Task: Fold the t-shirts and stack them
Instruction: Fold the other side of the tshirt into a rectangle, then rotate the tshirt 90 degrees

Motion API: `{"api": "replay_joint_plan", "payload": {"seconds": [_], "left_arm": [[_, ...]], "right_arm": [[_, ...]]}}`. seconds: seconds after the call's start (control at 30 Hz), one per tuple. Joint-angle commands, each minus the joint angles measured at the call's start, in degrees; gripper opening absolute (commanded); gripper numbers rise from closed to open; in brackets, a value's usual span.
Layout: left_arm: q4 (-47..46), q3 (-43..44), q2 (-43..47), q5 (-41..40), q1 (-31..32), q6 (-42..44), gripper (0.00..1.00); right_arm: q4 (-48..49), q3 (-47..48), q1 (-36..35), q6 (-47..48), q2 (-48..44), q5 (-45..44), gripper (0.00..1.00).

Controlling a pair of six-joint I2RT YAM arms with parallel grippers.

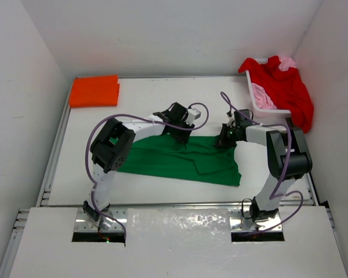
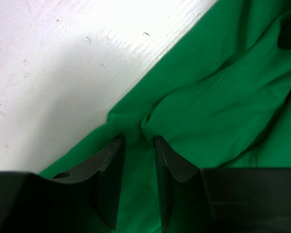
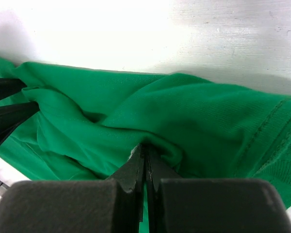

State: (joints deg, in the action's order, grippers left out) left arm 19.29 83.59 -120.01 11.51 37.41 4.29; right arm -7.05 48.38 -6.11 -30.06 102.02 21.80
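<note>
The green t-shirt lies spread and rumpled in the middle of the table. My left gripper is down on its back edge. In the left wrist view that gripper stands open a little, its jaws apart, with green cloth lying in the gap and a hemmed fold just beyond the tips. My right gripper is at the shirt's back right; in its own view the gripper is shut on a pinched ridge of the green cloth. The orange t-shirt lies folded at the back left.
A white basket stands at the back right against the wall, with the red t-shirt draped over it and the light pink one showing inside. The table's raised rail runs along the left side.
</note>
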Motion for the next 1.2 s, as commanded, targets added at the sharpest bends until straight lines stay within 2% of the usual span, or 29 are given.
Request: {"api": "replay_joint_plan", "payload": {"seconds": [0.0, 0.13, 0.33, 0.5, 0.67, 0.8, 0.87, 0.9, 0.97, 1.07, 1.17], "left_arm": [[0.1, 0.8, 1.1, -0.5, -0.1, 1.1, 0.29], [1.5, 2.6, 1.2, -0.6, -0.1, 1.3, 0.29], [6.5, 8.7, 3.1, 0.2, -0.3, 2.9, 0.47], [10.2, 12.5, 6.4, 0.7, -1.5, 4.1, 0.48], [16.9, 11.2, 10.7, 0.3, -6.7, 8.1, 0.52], [19.0, 2.2, 14.6, -3.8, -17.1, 13.2, 0.52], [17.3, -4.1, 16.9, -7.5, -21.9, 16.6, 0.53], [16.5, -6.0, 17.4, -10.1, -23.6, 17.4, 0.53], [13.3, -11.0, 17.4, -11.0, -28.3, 19.3, 0.53], [9.8, -15.2, 16.1, -13.4, -33.9, 20.0, 0.53], [6.9, -18.4, 15.1, -16.1, -36.4, 21.5, 0.52]], "right_arm": [[-0.2, -1.6, -0.3, 1.5, 1.3, -7.9, 0.00], [0.5, -0.4, -0.2, 3.9, -0.6, -7.0, 0.03], [-1.2, 4.9, 0.0, 7.3, -9.4, -6.9, 0.16], [-10.3, 10.8, 1.5, 9.6, -12.5, -10.2, 0.28], [-18.4, 15.2, 2.8, 11.8, -10.3, -16.8, 0.40], [-19.7, 15.5, 3.2, 12.3, -7.1, -18.9, 0.41], [-20.1, 15.8, 3.2, 12.8, -4.6, -19.7, 0.37], [-20.3, 16.4, 3.3, 12.9, -3.5, -19.5, 0.32], [-20.9, 17.1, 3.2, 13.0, -0.2, -18.6, 0.27], [-20.5, 17.9, 3.2, 12.6, 3.5, -17.2, 0.25], [-20.2, 19.9, 3.2, 12.5, 7.8, -17.3, 0.24]]}}
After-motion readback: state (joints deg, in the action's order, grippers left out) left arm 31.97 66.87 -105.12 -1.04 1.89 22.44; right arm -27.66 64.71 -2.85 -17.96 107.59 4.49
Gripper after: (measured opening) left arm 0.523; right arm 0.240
